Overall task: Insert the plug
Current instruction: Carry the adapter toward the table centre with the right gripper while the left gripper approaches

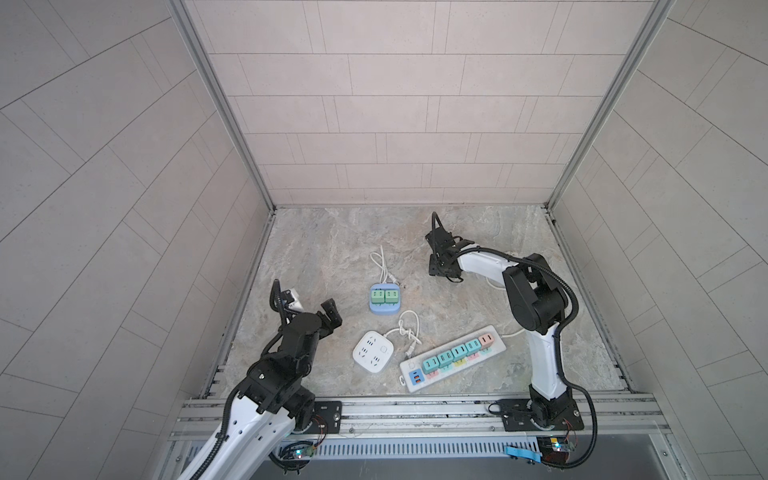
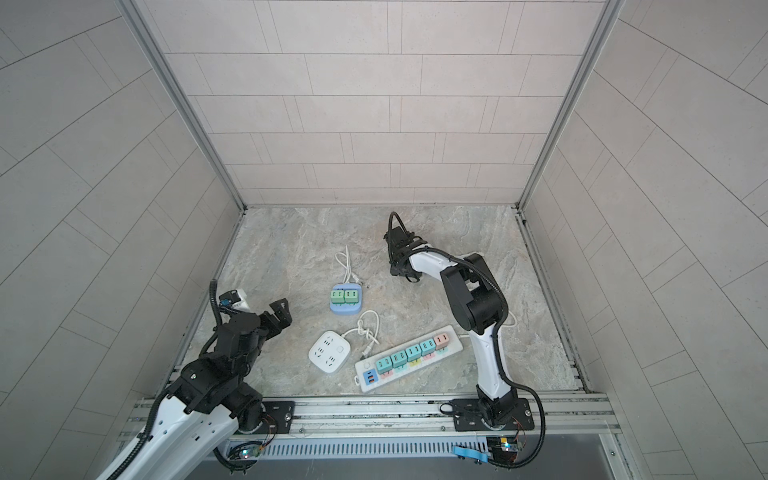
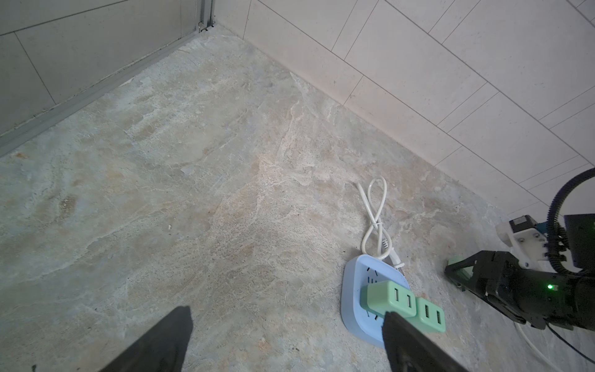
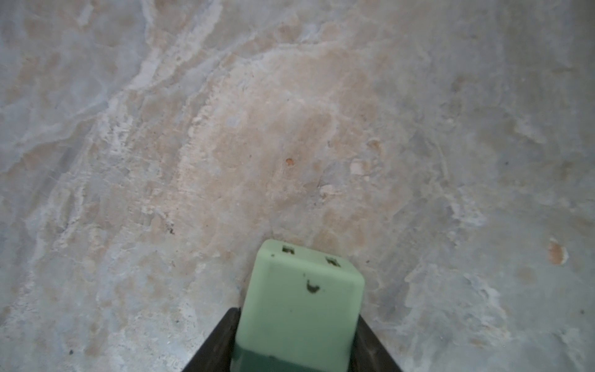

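1. Spanning the lower half of both top views: marble table (image 1: 332, 232). All the sockets sit grouped low-centre, presumably so either arm reaches them
2. Right arm (image 1: 536, 316) stretches from its base at lower right up-left to a bare patch right of centre, where the plug is. Left arm (image 1: 291, 345) stays folded at lower left, likely parked clear
3. Long power strip (image 1: 409, 368), lower centre-right, lies on a diagonal. Adapters already fill its row, so probably not the target
4. White socket block (image 1: 372, 354), lower centre, face empty: my best guess for the free socket
5. Blue socket block (image 1: 385, 309), centre, carries two green adapters (image 1: 377, 296) side by side; its cord (image 1: 380, 262) is coiled just above
6. Left gripper (image 3: 286, 312): fingers spread wide, holding nothing, near the blue block
7. Right gripper (image 4: 297, 309): pinching the green plug (image 4: 306, 283) by two opposite sides, bottom centre of the right wrist view. Side grip should leave the mating face free. Prongs not visible; can't tell if it has left the table yet, so next comes lift and carry to a socket
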Tool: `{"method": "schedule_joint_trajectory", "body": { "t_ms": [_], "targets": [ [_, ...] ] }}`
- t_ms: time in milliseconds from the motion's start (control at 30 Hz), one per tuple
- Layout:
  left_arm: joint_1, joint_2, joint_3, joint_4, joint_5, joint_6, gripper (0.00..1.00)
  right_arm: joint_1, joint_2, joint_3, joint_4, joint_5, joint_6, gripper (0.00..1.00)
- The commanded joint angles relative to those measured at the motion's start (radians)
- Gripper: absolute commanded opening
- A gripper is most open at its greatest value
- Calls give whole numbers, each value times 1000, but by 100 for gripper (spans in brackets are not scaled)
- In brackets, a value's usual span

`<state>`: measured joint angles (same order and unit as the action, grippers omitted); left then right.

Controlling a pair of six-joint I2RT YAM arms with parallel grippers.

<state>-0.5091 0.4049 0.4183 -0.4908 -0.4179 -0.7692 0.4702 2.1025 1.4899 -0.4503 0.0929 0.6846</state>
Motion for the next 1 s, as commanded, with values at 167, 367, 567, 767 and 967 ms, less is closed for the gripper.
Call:
{"method": "schedule_joint_trajectory", "body": {
  "t_ms": [167, 367, 567, 767, 967],
  "targets": [
    [-6, 98, 59, -17, -24, -48, 100, -1, 32, 4, -8, -18, -10, 61],
    [-7, 168, 109, -88, -71, -112, 100, -2, 50, 14, -5, -28, -14, 58],
    [-7, 229, 147, -120, -83, -152, 100, 2, 0, -19, 25, -42, -32, 37],
    [-6, 255, 195, -121, -90, -150, 100, 27, -170, -142, 120, -34, -78, 31],
    [-5, 216, 183, -9, -25, -82, 100, 95, -444, -349, 307, 48, -171, 29]
  ]
}}
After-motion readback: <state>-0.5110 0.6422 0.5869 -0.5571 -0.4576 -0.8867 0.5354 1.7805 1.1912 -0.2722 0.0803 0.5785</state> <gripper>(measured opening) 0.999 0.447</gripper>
